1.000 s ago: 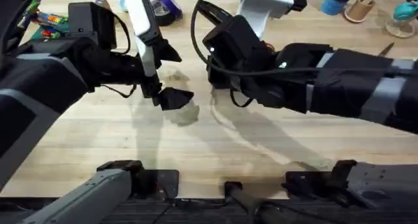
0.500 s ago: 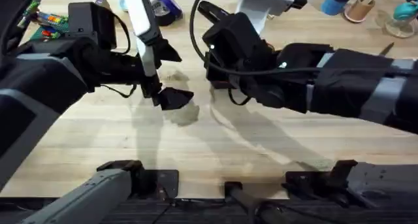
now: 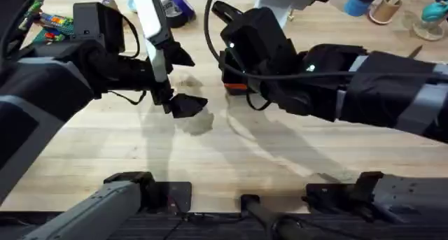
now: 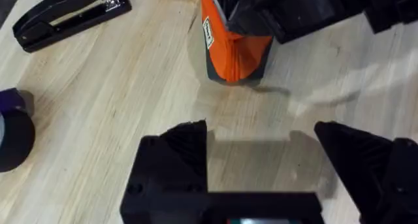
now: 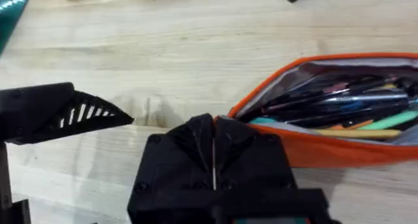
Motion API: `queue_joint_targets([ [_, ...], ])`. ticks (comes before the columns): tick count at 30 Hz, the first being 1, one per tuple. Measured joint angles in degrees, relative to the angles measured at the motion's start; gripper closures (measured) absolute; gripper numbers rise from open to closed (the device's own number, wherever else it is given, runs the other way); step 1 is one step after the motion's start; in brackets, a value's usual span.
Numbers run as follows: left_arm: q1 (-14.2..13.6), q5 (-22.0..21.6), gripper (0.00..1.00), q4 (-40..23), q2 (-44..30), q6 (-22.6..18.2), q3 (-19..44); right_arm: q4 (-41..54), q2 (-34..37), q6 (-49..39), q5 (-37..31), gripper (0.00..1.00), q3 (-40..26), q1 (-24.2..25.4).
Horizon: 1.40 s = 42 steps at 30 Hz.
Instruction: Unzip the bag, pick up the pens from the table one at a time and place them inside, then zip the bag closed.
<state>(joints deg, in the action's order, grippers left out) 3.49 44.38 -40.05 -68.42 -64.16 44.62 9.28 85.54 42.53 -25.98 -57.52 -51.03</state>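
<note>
The orange bag [image 5: 339,152] lies with its zipper open on the table [image 3: 210,156], and several pens [image 5: 346,103] lie inside it. My right gripper [image 5: 213,142] is shut, its fingertips pressed together at the bag's zipper end where the opening starts; the pull is hidden under them. From overhead a strip of the bag [image 3: 236,86] peeks out under the right wrist. My left gripper [image 3: 187,106] hovers open a short way left of the bag, nothing between its fingers [image 4: 186,142]. The left wrist view shows the bag's near end [image 4: 232,54] upright.
A black stapler [image 4: 68,15] lies beyond the bag toward the table's far edge. A dark tape roll [image 3: 175,9] sits at the back, coloured markers [image 3: 52,23] at the far left, and cups [image 3: 385,9] at the far right. Bare wood stretches in front of both grippers.
The right arm has risen a little, uncovering an orange strip of the bag under its wrist. The left arm has stayed still.
</note>
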Motion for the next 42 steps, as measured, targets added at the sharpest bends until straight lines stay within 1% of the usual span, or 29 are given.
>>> queue_joint_targets([
  [36, 0.0, 0.0, 0.008, 0.4, 0.0, 0.0, 0.0, -0.2, -0.1, -1.0, 0.0, 0.970, 0.0, 0.6],
  [42, 0.0, 1.5, 0.007, 0.7, 0.0, 0.0, 0.0, -0.2, -0.1, -1.0, 0.0, 0.970, 0.0, 0.6],
])
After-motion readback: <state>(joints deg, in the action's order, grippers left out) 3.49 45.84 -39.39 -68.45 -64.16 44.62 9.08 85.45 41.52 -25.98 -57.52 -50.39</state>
